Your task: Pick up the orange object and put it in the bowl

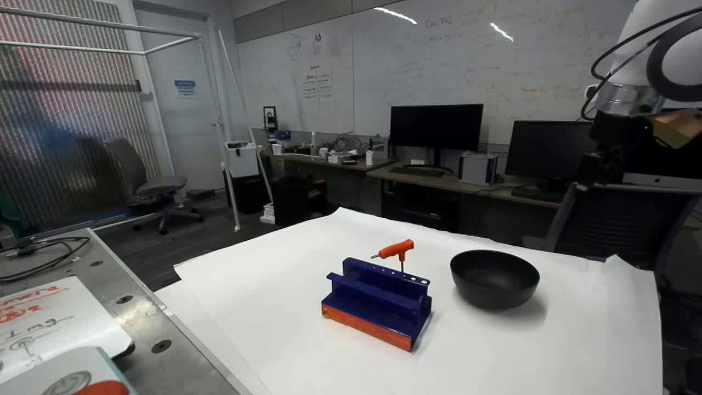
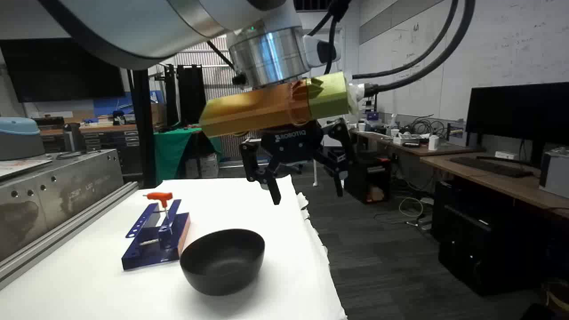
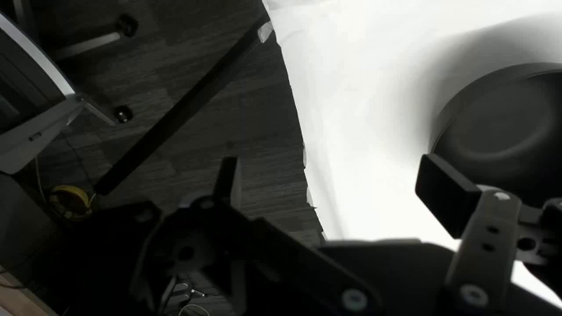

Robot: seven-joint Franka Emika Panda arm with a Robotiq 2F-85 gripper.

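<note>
The orange object (image 1: 396,250) is a T-shaped orange handle on a thin dark shaft, standing upright in the blue rack (image 1: 373,296); it also shows in an exterior view (image 2: 160,196). The round black bowl (image 1: 493,288) stands beside the rack on the white table; it shows in an exterior view (image 2: 222,266) and partly at the right of the wrist view (image 3: 500,118). My gripper (image 2: 307,194) is open and empty, high above the table's edge, beyond the bowl and away from the rack. In the wrist view its fingers (image 3: 336,188) are wide apart. The orange object is out of the wrist view.
The blue rack has an orange base strip. A metal bench (image 2: 62,191) runs along one side of the white-covered table (image 1: 263,307). Desks with monitors (image 1: 437,127) and a black chair (image 1: 620,236) stand beyond the opposite edge. Dark floor shows beside the table.
</note>
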